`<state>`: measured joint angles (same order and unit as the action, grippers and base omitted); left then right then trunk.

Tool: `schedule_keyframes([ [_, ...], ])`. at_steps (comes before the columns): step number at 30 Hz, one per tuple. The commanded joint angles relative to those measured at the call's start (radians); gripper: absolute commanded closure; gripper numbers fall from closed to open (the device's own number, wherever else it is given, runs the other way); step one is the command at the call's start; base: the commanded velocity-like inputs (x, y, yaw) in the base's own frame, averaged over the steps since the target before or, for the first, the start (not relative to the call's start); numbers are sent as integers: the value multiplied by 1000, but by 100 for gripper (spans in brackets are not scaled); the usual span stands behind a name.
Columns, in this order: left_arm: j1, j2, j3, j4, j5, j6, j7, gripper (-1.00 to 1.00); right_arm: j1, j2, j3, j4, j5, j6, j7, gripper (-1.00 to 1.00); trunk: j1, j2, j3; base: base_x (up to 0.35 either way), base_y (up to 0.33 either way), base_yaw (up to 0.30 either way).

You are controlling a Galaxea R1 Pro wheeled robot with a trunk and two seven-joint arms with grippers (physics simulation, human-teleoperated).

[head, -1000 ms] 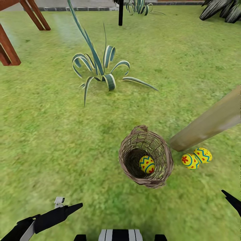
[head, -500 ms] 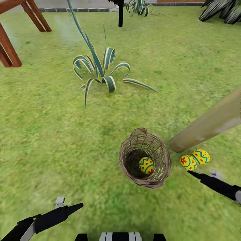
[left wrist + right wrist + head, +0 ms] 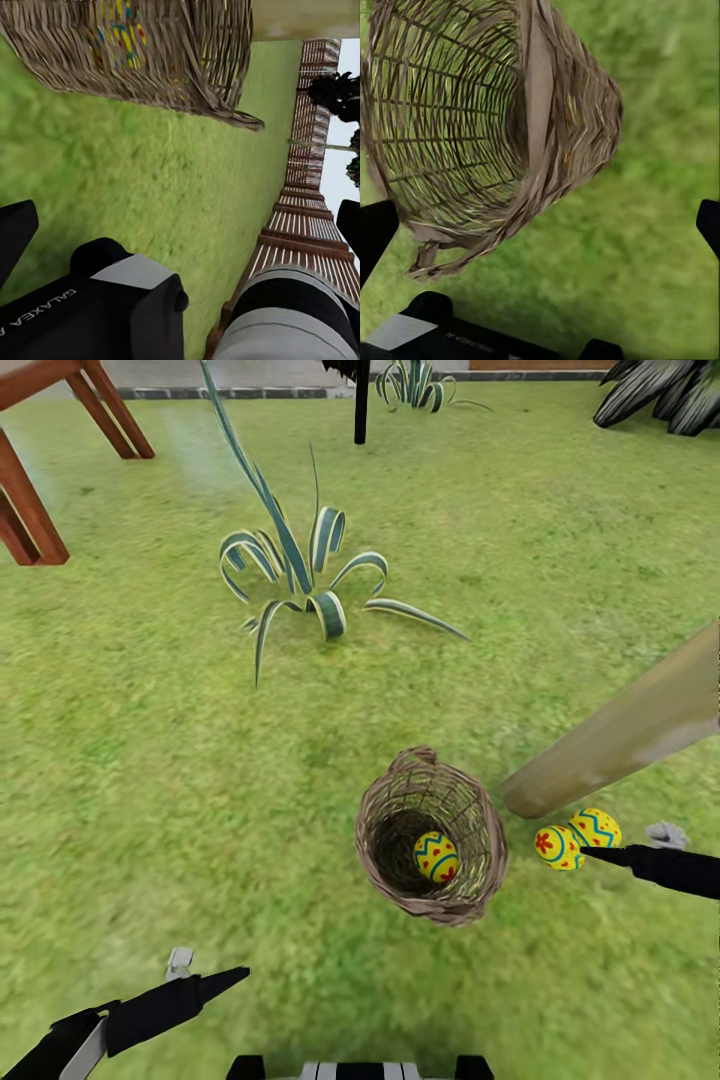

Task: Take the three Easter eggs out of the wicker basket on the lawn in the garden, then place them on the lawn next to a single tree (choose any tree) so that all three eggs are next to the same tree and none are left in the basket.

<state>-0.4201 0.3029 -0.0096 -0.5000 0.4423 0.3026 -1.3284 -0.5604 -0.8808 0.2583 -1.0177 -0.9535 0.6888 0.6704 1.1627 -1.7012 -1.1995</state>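
The wicker basket (image 3: 431, 838) stands right of centre on the lawn (image 3: 150, 780), one egg (image 3: 437, 857) inside; two eggs (image 3: 577, 838) lie touching at the tree (image 3: 620, 735) base, right; the right gripper (image 3: 600, 852) tip reaches them; the left gripper (image 3: 215, 982) hovers lower left; a striped plant (image 3: 295, 575) grows above centre.

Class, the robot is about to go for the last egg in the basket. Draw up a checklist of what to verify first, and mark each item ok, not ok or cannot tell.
1. One egg remains in the basket: ok.
2. Two eggs lie on the lawn beside the tree trunk: ok.
3. Right gripper open and empty: ok.
4. Left gripper open and empty: ok.
5. Basket opening free of arms: ok.
6. Right gripper lined up over the egg: not ok; it is beside the basket wall.
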Motion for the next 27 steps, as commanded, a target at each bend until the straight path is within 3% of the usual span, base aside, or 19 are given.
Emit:
schedule_keyframes([
  [1, 0, 2, -1, 0, 4, 10, -4, -100, -1, -4, 3, -30, -6, 25, -1, -100, -4, 7, 3, 0, 0, 0],
  [5, 0, 40, 14, 2, 4, 9, 9, -100, -1, -8, -1, -233, -5, 182, -5, -100, -19, 35, 15, 0, 0, 0],
  [9, 0, 55, 143, 18, 2, -11, 99, -100, -2, -7, -22, -322, -3, 240, -7, -100, -35, 63, 28, 0, 0, 0],
  [11, 0, 57, 185, 20, -1, -35, 160, -100, -1, -6, -51, -334, -4, 248, -8, -100, -42, 77, 34, 0, 0, 0],
  [18, 0, 58, 200, 21, -1, -55, 209, -100, -2, 14, -60, -343, -7, 251, -8, -100, -65, 119, 53, 0, 0, 0],
  [19, 0, 58, 201, 21, -1, -55, 210, -100, -2, 42, -59, -343, -8, 251, -8, -100, -65, 119, 53, 0, 0, 0],
  [22, 0, 56, 200, 22, -1, -56, 212, -100, -4, 224, -59, -340, 0, 254, -13, -100, -65, 119, 53, 0, 0, 0],
  [24, 0, 54, 200, 22, 0, -56, 213, -100, -6, 330, -59, -335, 10, 259, -56, -100, -65, 119, 53, 0, 0, 0],
  [25, 0, 54, 200, 22, 0, -56, 212, -100, -7, 369, -59, -336, 19, 261, -103, -100, -65, 119, 53, 0, 0, 0],
  [27, 0, 53, 200, 21, 0, -56, 212, -100, -10, 453, -59, -339, 42, 265, -286, -100, -65, 119, 53, 0, 0, 0],
])
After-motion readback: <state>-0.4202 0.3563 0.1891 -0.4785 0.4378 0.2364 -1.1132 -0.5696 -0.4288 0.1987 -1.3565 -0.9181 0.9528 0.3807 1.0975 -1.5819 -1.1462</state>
